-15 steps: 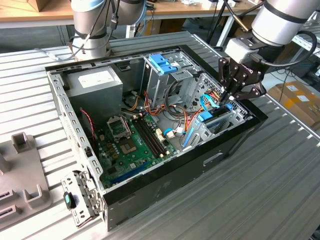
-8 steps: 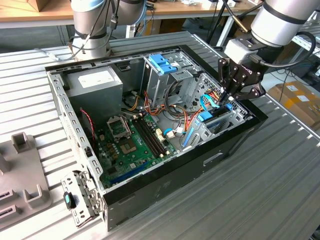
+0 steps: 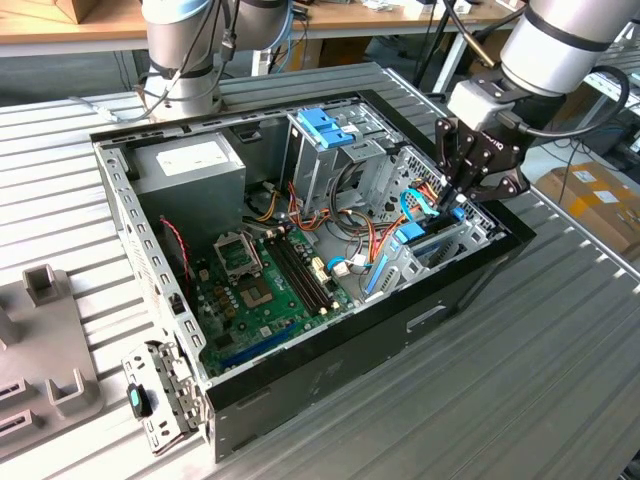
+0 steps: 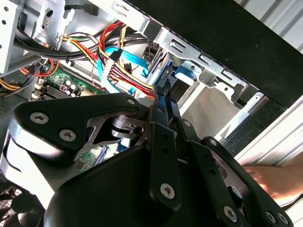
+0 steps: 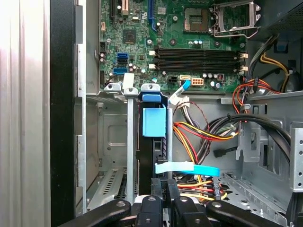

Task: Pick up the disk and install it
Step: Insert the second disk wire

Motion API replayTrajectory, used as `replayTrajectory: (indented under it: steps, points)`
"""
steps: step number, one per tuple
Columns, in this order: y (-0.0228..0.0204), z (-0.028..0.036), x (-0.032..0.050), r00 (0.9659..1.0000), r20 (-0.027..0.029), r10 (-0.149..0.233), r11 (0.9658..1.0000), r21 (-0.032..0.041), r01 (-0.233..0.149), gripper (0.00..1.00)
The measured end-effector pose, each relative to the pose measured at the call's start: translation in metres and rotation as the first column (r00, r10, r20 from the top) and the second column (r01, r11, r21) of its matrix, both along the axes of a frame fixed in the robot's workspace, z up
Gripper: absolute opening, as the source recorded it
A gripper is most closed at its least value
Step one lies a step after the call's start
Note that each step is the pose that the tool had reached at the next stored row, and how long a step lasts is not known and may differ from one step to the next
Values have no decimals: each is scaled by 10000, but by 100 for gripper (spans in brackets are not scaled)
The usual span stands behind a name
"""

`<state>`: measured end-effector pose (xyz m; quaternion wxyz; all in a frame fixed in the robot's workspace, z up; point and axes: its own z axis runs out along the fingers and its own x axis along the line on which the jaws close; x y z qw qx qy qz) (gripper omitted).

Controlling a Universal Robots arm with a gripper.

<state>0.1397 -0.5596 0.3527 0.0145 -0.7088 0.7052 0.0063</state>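
The disk (image 5: 146, 156) stands on edge in the metal drive bay (image 5: 111, 142) at the front corner of the open computer case (image 3: 330, 375). Its blue rail (image 5: 154, 122) runs along the edge that shows. In the exterior view the blue rail (image 3: 410, 238) pokes out of the bay at the exterior view's right. My gripper (image 3: 455, 203) hangs right above it, its black fingers (image 4: 163, 101) drawn together on the blue end of the disk. In the first wrist view my gripper (image 5: 164, 187) meets the disk's near end.
A light blue flat cable (image 5: 187, 168) and red-yellow wire bundles (image 5: 199, 135) cross beside the bay. The green motherboard (image 3: 260, 290), a grey power-supply box (image 3: 190, 165) and a metal cage with a blue bracket (image 3: 325, 128) fill the case. A person's hand (image 4: 277, 177) rests outside the case wall.
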Motion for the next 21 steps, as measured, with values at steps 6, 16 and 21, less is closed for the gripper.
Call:
replayTrajectory:
  steps: [6, 16, 21]
  points:
    - [0, -21, 0, 10000, 0, 0, 10000, 0, 0, 16]
    - [-2, -45, 0, 10000, 0, 0, 10000, 1, 0, 16]
    - [-2, -49, -6, 10000, 0, 0, 10000, 4, 0, 16]
